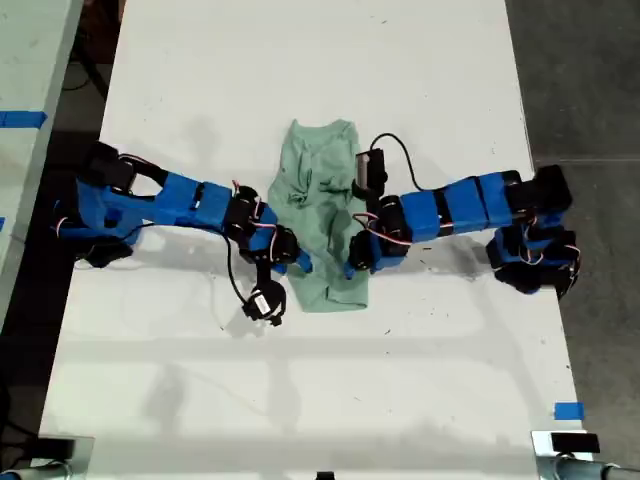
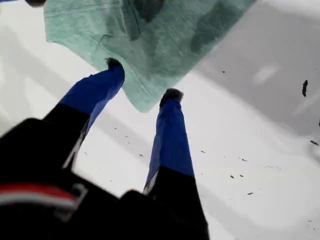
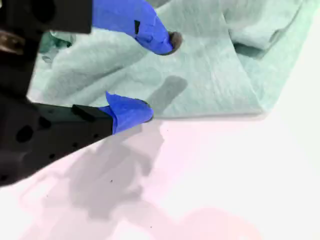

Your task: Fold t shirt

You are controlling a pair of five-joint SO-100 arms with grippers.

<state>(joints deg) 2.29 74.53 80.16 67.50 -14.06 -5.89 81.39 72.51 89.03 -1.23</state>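
Where the t shirt (image 1: 322, 215) is lying: it is resting crumpled in the middle of the white table (image 1: 300, 60), running from the upper middle down to just below the frame's centre.
Exterior view: two blue arms are reaching in, one from the exterior view's left (image 1: 190, 203) and one from the exterior view's right (image 1: 450, 208), both meeting the lower half of the cloth.
Which arm is which: the wrist views are not settling it, so I am leaving them unnumbered.
First wrist view: my first gripper (image 2: 143, 79) is standing with its jaws apart, straddling a corner of the shirt. Both fingers (image 2: 170, 135) are reaching the cloth's edge with their dark tips, and nothing is being pinched.
Second wrist view: my second gripper (image 3: 159, 76) is likewise spread wide. One finger (image 3: 135, 27) is hovering over the cloth, and the other is sitting right at the straight edge, above bare table.
Only in the exterior view: the whole outline of the shirt is showing, bunched at the upper end and flatter at the lower end. A blue tape mark (image 1: 568, 410) is sitting at the lower right of the frame.
Only in the wrist views: the gap between the jaws and the stitched hem are showing; from above the arms are covering these.
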